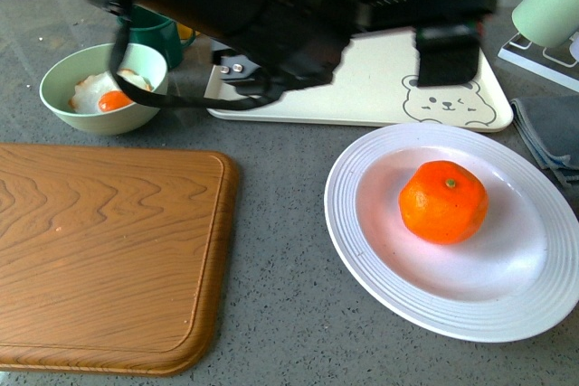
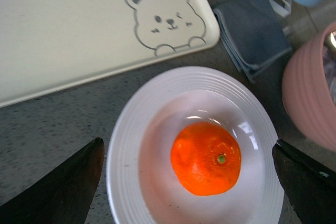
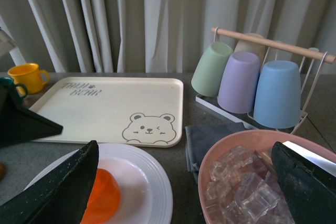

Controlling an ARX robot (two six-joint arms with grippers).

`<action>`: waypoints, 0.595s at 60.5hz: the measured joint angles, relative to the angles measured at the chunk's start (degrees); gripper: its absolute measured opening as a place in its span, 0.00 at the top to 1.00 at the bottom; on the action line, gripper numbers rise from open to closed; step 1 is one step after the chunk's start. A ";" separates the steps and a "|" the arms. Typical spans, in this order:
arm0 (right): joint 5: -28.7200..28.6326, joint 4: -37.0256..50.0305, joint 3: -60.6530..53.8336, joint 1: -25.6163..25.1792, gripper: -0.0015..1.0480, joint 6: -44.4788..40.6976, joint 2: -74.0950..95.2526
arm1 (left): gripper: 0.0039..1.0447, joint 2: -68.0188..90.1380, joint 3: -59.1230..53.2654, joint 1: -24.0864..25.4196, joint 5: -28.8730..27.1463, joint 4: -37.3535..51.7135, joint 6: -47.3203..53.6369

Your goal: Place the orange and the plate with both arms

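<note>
The orange lies stem mark up in the middle of the white ribbed plate, which rests on the grey counter at the right. In the left wrist view my left gripper is open and empty above the plate, with the orange between its two black fingers and apart from them. My right gripper is open and empty; the orange and plate show partly behind one of its fingers. My left arm hangs dark across the top of the front view.
A wooden cutting board lies at the left. A pale green bowl with a fried egg and the cream bear tray stand behind. A pink bowl of ice cubes, grey cloth and a cup rack stand right of the plate.
</note>
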 joint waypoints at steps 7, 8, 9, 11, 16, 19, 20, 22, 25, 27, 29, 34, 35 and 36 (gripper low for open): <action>0.00 0.00 0.00 0.00 0.09 0.02 0.00 | 0.08 -2.93 -3.23 5.40 -0.07 2.64 -3.37; 0.00 0.00 0.00 0.02 0.09 0.00 0.00 | 0.08 -3.26 -3.52 5.88 -0.11 2.86 -3.63; -0.02 0.00 0.00 0.00 0.09 0.02 0.00 | 0.08 -3.85 -4.15 6.91 -0.26 3.43 -4.07; -0.02 0.00 0.00 0.02 0.09 0.02 0.00 | 0.08 -4.85 -5.11 8.39 -0.24 4.15 -4.74; -0.02 0.00 0.00 0.02 0.09 0.00 0.00 | 0.08 -7.69 -7.50 11.87 0.00 5.68 -6.01; 0.02 0.00 0.00 0.02 0.09 0.02 0.00 | 0.12 -9.22 -10.43 13.40 -4.61 11.54 -3.91; 0.04 0.00 0.00 0.02 0.09 0.02 0.00 | 0.16 -9.66 -12.35 13.73 -10.80 16.87 -1.25; -0.09 0.00 0.00 0.00 0.09 0.02 0.00 | 0.20 -10.19 -15.04 14.12 -16.55 23.41 1.95; -0.02 0.00 0.00 0.02 0.09 0.02 0.00 | 0.29 -11.93 -21.29 15.26 -25.75 35.50 8.87; -0.02 0.00 0.00 0.00 0.09 0.02 0.00 | 0.38 -14.10 -26.27 16.46 -29.42 42.99 13.68; 0.02 0.00 0.00 0.02 0.09 0.02 0.00 | 0.43 -15.67 -28.72 17.31 -29.66 45.83 15.32; -0.02 0.00 0.00 0.00 0.09 0.02 0.00 | 0.58 -20.63 -34.47 19.21 -28.41 48.83 18.78; -0.02 0.00 0.00 0.00 0.09 0.02 0.00 | 0.60 -21.11 -35.04 19.41 -28.22 48.92 19.15; -0.02 0.00 0.00 0.00 0.09 0.02 0.00 | 0.64 -22.03 -36.17 19.74 -27.74 49.07 19.54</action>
